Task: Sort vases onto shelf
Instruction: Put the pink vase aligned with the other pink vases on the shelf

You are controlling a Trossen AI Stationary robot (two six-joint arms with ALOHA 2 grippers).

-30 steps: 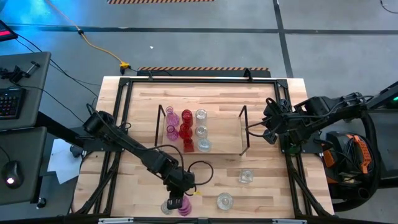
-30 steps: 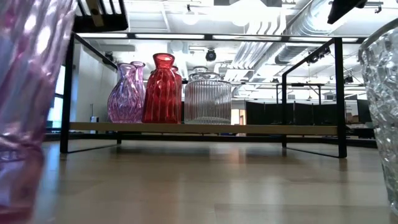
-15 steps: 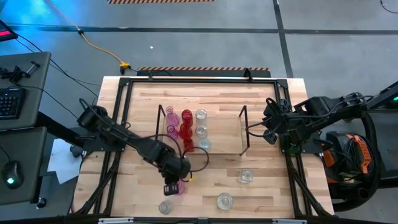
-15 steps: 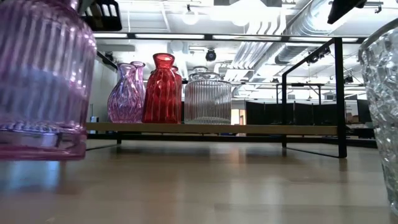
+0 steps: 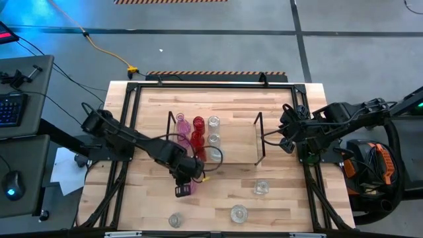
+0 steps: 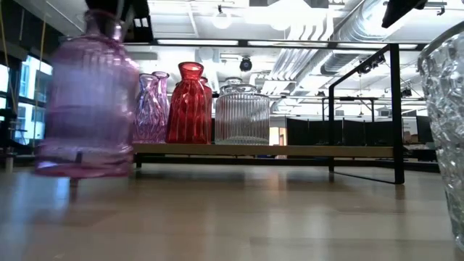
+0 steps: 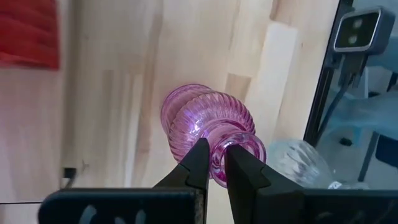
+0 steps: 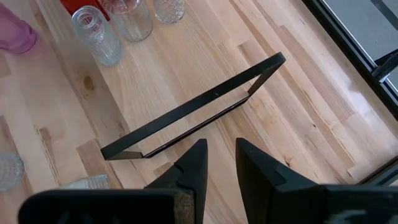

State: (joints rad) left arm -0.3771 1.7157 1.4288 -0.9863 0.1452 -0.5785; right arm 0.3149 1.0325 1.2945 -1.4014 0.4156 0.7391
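Note:
My left gripper [image 5: 184,188] is shut on the neck of a ribbed pink vase [image 5: 188,186], just in front of the shelf's [image 5: 234,142] left part. The left wrist view shows the fingers [image 7: 198,163] pinching the vase's rim [image 7: 205,124]. In the low view the pink vase [image 6: 90,109] hangs at the left, its base just off the tabletop. On the shelf stand pink vases [image 5: 180,121], red vases [image 5: 198,124] and clear vases [image 5: 213,123] in rows. My right gripper [image 5: 285,135] waits open and empty beside the shelf's right wire frame [image 8: 193,109].
Three clear vases stand loose on the table's front part: one at the right [image 5: 262,188], one at the front middle [image 5: 238,213], one at the front left [image 5: 175,219]. A clear vase [image 6: 446,130] fills the low view's right edge. The shelf's right half is bare.
My left gripper has carried the pink vase from the table's front edge back toward the shelf, leaving the front-left clear vase behind. The right arm has not moved.

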